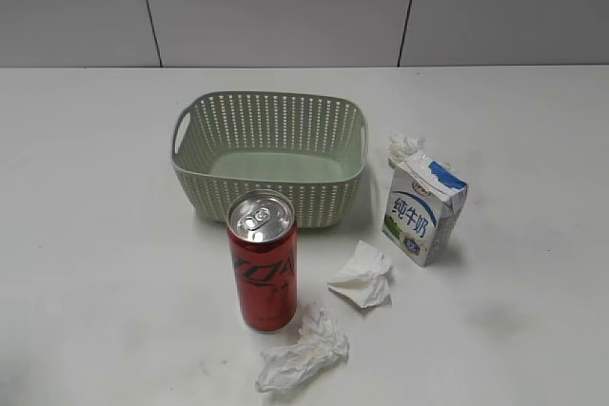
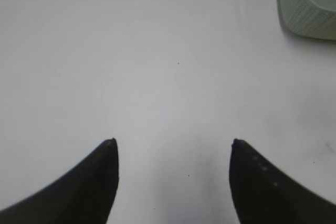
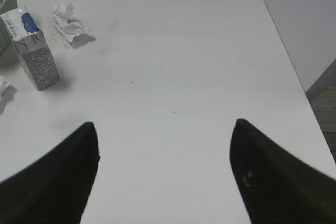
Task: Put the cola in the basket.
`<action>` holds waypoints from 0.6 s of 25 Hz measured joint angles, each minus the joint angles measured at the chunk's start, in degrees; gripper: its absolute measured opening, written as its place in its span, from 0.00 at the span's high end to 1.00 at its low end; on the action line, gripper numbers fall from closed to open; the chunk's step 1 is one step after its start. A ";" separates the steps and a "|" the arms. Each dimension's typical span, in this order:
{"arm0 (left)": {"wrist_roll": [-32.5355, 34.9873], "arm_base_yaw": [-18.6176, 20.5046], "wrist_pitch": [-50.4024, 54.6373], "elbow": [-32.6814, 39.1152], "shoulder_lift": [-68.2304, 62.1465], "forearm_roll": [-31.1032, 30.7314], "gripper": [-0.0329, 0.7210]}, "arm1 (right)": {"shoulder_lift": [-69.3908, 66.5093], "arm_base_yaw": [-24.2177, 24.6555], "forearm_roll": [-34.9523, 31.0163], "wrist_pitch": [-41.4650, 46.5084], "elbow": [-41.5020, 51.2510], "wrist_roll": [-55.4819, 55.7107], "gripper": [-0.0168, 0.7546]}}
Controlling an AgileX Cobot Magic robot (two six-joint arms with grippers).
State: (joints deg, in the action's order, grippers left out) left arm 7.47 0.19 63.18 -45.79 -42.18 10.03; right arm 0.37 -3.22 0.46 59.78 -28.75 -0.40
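Note:
The cola (image 1: pixel 263 261), a tall slim red can with a silver top, stands upright on the white table just in front of the basket (image 1: pixel 269 112). The basket is pale sage-green, slotted and empty; a corner of it shows in the left wrist view (image 2: pixel 307 9). No gripper shows in the exterior view. My left gripper (image 2: pixel 173 141) is open and empty over bare table, left of the basket. My right gripper (image 3: pixel 164 123) is open and empty over bare table, right of the milk carton. The cola is out of both wrist views.
A white-and-blue milk carton (image 1: pixel 423 208) stands right of the basket and shows in the right wrist view (image 3: pixel 32 46). Crumpled tissues lie behind the carton (image 1: pixel 405 146), right of the can (image 1: pixel 363 276) and in front of it (image 1: pixel 303 352). The table's right edge (image 3: pixel 294 72) shows.

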 joint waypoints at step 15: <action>-1.10 -24.71 4.39 -20.30 -31.01 -3.93 0.29 | 0.00 0.00 0.00 0.00 0.00 0.00 0.22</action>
State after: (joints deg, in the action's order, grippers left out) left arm 6.37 -24.52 67.57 -66.09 -73.19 6.10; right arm 0.37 -3.22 0.46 59.78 -28.75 -0.40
